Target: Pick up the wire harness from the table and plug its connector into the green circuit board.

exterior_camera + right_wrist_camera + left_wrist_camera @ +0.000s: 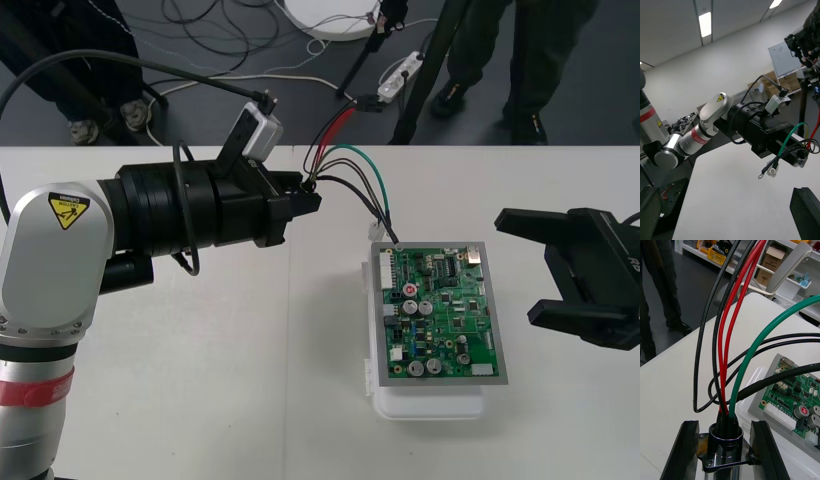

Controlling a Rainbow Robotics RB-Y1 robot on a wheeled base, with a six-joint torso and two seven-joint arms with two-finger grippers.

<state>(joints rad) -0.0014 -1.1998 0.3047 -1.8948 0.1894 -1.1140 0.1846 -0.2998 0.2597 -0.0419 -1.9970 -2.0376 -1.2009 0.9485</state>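
Clamping the socket (727,444), the left gripper (308,200) hangs over the table (200,400).

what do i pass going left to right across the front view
left arm, left claw shut on the wire harness, green circuit board on its white base, right claw open

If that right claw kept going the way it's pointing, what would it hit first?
Probably nothing on the table; the green circuit board is straight ahead of the right gripper, but the claw is high enough to pass over.

one circuit board (435,315), one white base (430,405), one wire harness (727,429): two red wires (727,333), one green wire (752,360).
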